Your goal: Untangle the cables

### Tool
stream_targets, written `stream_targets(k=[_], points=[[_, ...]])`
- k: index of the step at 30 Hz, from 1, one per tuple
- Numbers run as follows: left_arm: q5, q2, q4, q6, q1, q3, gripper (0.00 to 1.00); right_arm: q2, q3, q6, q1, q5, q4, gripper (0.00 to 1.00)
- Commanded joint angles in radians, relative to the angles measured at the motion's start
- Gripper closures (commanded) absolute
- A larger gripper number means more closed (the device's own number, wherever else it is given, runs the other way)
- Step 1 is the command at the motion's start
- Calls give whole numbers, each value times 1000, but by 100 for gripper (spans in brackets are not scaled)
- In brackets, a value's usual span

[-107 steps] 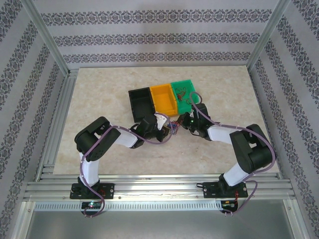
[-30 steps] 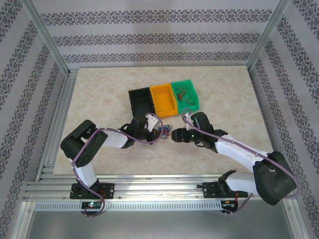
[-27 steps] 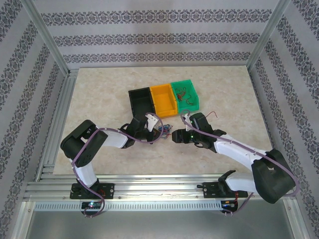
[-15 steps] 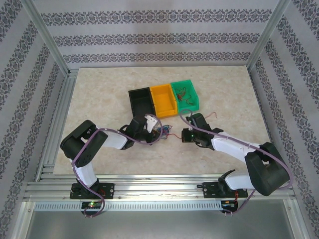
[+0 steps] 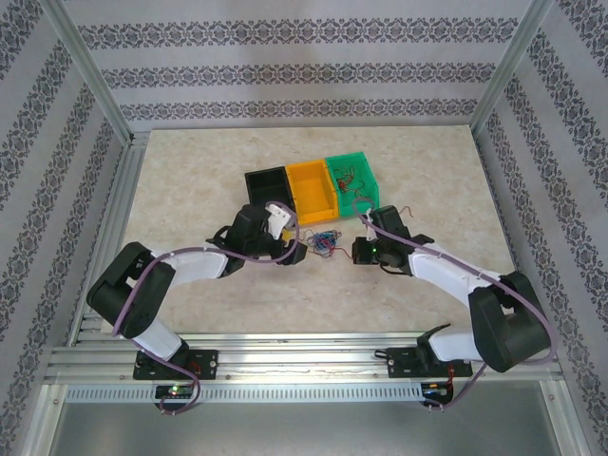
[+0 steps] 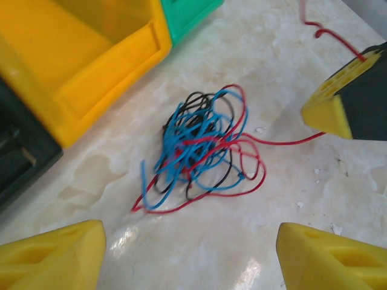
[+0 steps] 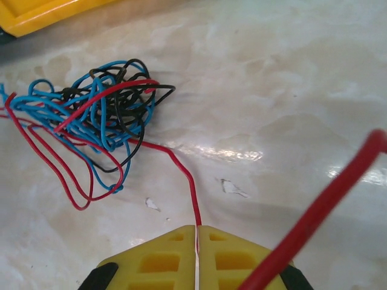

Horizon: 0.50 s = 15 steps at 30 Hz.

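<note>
Right end effector point(image 7: 198, 234) clamps red cable point(image 7: 181, 169) (one strand), left end effector point(image 6: 188, 238) gapes, cables point(image 6: 196, 148) near yellow bin point(image 6: 91, 54) edge

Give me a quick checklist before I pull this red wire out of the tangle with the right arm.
1. Grip: right gripper shut on red wire: ok.
2. Slack: red wire curves along the table from the tangle: ok.
3. Hold-down: left gripper open, holding nothing: not ok.
4. Clearance: tangle apart from yellow bin: ok.
5. Knots on red wire inside tangle: cannot tell.
</note>
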Motion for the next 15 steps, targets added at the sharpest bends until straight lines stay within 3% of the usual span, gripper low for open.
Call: stream_targets(k=[1,11,15], points=[[3,13,-125,125,-31,85,25,25,37,-75,-11,-61,-54,100],[-96,264,-276,358,-152,381,27,16,35,-72,-35,-117,-60,100],[-250,339,-250,384,-201,418,28,-12,17,-57,-67,-144,-54,100]])
